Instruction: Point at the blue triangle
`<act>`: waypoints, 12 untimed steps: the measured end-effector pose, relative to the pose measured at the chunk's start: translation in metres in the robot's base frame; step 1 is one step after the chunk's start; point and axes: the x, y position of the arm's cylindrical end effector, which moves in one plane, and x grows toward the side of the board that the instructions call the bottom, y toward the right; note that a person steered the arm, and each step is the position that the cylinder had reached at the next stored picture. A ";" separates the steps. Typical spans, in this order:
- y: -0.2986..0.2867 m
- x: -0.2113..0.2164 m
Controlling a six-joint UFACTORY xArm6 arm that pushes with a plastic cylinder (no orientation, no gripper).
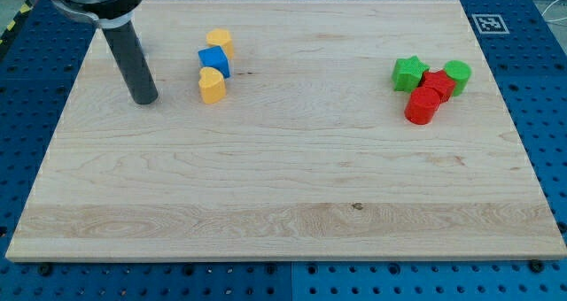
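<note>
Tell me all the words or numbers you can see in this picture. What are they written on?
No words or numbers can be read anywhere.
The only sign is a small black-and-white square marker on the blue table, at the view's top right corner; it is a pattern, not letters.
The coloured blocks and my tip carry no writing.

Tip (144,99) left of block cluster (213,64).

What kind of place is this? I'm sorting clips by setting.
Probably a robotics lab bench: a wooden board on a blue perforated table, a printed marker tag at the board's corner, and my tip left of the blue block.
</note>
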 end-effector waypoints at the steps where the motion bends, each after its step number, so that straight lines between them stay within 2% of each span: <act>1: -0.002 0.000; 8: -0.007 0.000; 10: -0.035 0.017; 12: -0.061 -0.013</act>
